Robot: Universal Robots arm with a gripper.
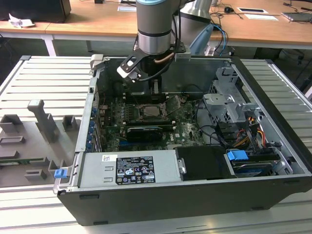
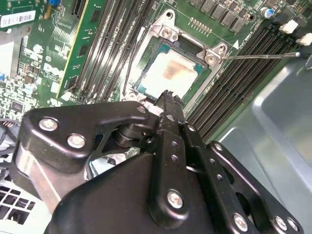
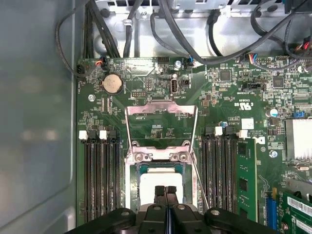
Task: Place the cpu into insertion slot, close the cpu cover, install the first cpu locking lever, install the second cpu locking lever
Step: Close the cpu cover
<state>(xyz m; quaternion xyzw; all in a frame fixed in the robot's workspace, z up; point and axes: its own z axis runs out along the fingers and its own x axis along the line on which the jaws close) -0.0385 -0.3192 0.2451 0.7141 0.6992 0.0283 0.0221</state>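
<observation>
Lab, open computer case (image 1: 161, 195) (slatted bench (image 1: 44, 83)), desks (image 1: 97, 22) behind

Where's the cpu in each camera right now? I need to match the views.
Exterior view: the cpu lies in the middle of the green motherboard.
Second wrist view: cpu just past the gripper tip.
First wrist view: cpu partly behind the gripper.
Shared landmark: black memory slots flanking it.

open computer case (image 1: 170, 204); grey power supply (image 1: 97, 168) inside; round coin battery (image 3: 112, 84); grey fixtures (image 1: 43, 117) beside case
</observation>
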